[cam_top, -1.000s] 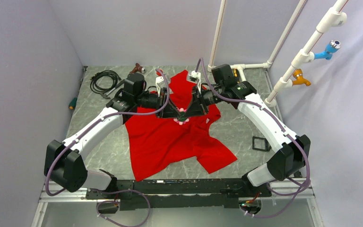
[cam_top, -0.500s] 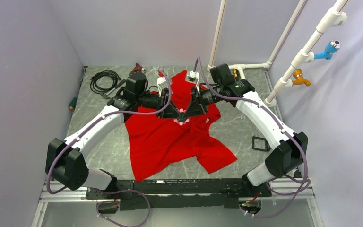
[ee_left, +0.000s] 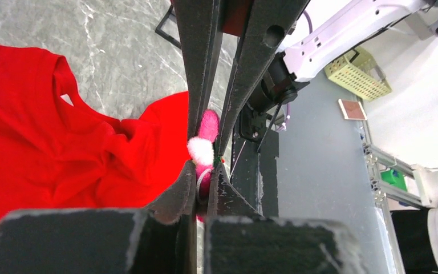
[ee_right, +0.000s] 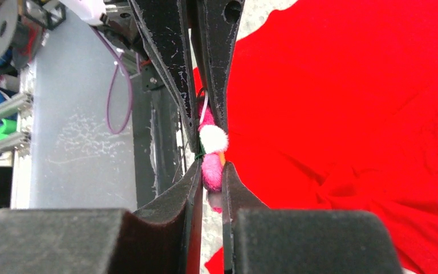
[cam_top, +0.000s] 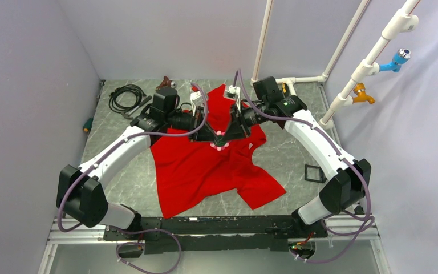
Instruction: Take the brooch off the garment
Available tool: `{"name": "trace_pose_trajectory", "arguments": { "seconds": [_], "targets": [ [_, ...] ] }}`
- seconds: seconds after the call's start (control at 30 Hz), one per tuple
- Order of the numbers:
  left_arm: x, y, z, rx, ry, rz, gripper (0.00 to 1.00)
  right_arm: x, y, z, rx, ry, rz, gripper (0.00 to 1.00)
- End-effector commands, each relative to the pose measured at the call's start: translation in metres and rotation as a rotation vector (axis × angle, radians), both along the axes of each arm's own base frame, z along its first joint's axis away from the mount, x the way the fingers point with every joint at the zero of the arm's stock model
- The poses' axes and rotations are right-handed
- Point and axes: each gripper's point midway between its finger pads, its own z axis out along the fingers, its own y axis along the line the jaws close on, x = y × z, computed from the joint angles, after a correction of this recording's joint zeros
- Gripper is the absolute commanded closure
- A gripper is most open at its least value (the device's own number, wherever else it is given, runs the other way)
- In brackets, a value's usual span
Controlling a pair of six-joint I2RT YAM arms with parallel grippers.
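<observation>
Left wrist: left gripper and right gripper both clamp the brooch (garment beneath).

The shirt lies mid-desk. The brooch is over its far middle, pinched between the left gripper on its left and the right gripper on its right. A cable lies far left; a frame lies right of the shirt.

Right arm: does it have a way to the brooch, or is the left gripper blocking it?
Probably yes: the right gripper seems closed on the brooch from the side opposite the left gripper, which pinches it too without blocking.
</observation>
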Motion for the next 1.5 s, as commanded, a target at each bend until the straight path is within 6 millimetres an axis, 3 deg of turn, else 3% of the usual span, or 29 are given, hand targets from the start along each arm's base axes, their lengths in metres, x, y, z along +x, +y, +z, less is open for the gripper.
{"name": "trace_pose_trajectory", "arguments": {
  "seconds": [0.0, 0.07, 0.17, 0.3, 0.37, 0.6, 0.97, 1.17, 1.47],
  "targets": [
    [-0.004, -0.003, 0.017, -0.076, 0.052, -0.025, 1.00, 0.029, 0.002, 0.044, 0.137, -0.058, -0.059, 0.85],
    [0.001, 0.001, 0.022, -0.118, 0.051, -0.008, 1.00, 0.045, -0.006, 0.055, 0.185, -0.021, -0.106, 0.61],
    [0.008, 0.007, 0.028, -0.171, 0.046, 0.042, 1.00, 0.063, -0.015, 0.074, 0.232, -0.017, -0.148, 0.35],
    [0.026, 0.018, 0.051, -0.306, 0.065, 0.117, 1.00, 0.070, -0.022, 0.095, 0.322, 0.044, -0.218, 0.11],
    [0.034, 0.024, 0.059, -0.363, 0.089, 0.154, 1.00, 0.068, -0.024, 0.102, 0.352, 0.057, -0.237, 0.08],
    [0.048, 0.032, 0.088, -0.464, 0.071, 0.203, 1.00, 0.065, -0.025, 0.105, 0.398, 0.094, -0.307, 0.07],
    [0.050, 0.032, 0.123, -0.514, 0.037, 0.194, 1.00, 0.041, -0.001, 0.123, 0.440, -0.046, -0.227, 0.10],
    [0.042, 0.033, 0.128, -0.523, 0.023, 0.186, 1.00, 0.025, 0.010, 0.129, 0.456, -0.114, -0.181, 0.19],
    [0.032, 0.036, 0.140, -0.543, -0.014, 0.166, 1.00, 0.030, 0.019, 0.132, 0.492, -0.073, -0.199, 0.44]
  ]
}}
